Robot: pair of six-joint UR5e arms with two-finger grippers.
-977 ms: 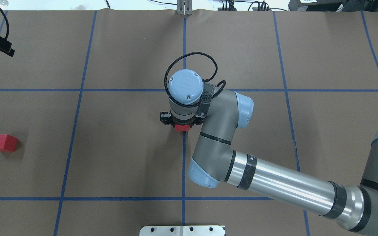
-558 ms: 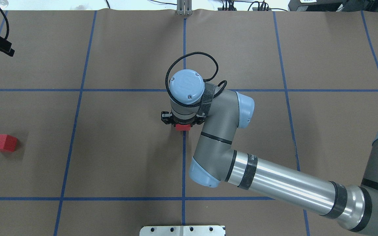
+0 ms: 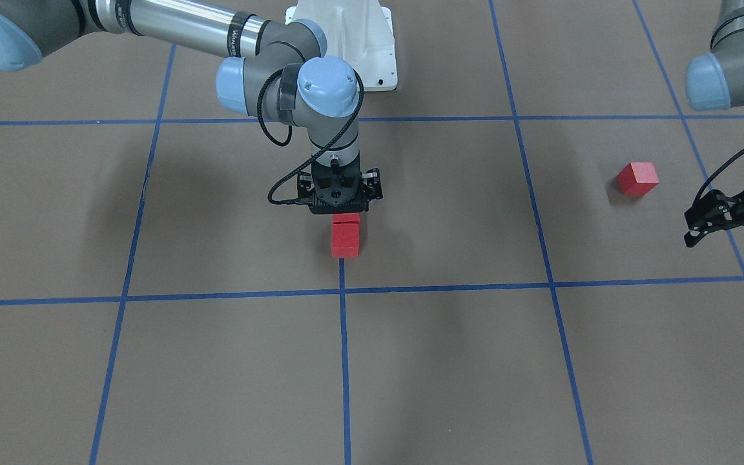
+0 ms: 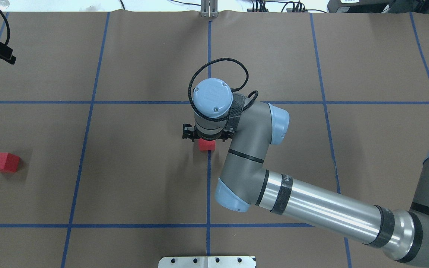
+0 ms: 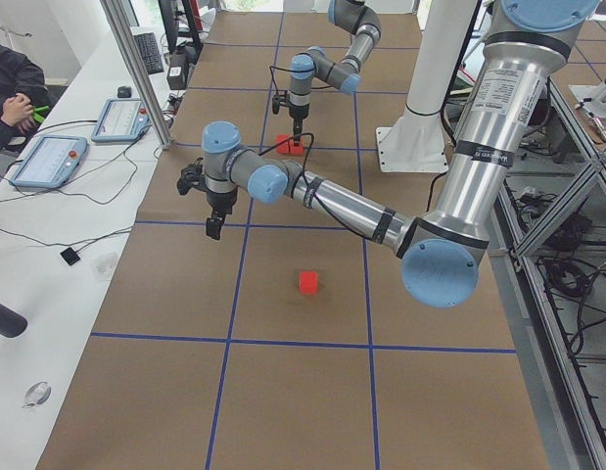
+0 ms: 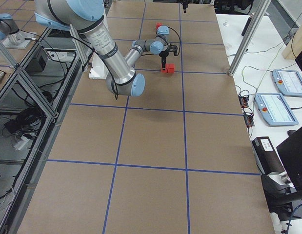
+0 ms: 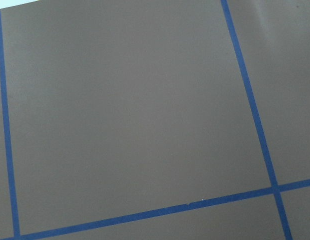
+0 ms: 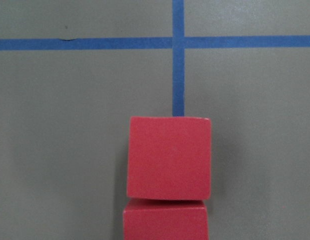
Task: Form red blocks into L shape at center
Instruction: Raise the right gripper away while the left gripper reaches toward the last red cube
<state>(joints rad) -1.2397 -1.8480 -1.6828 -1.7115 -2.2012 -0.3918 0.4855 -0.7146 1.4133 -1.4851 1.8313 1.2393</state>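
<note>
Hovering over two touching red blocks (image 3: 345,242), right jaws seemingly parted and empty, left jaws spread, empty.

Two blocks (image 3: 345,244) abut on centre line (image 3: 344,336) (third block (image 3: 637,178) apart)

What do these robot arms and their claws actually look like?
The right arm and left arm are alike: polished silver tubes, matte grey joints, pale blue round caps, black bands. A black braided cable loops at the right wrist. The right gripper and left gripper are black, with two jaws.
</note>
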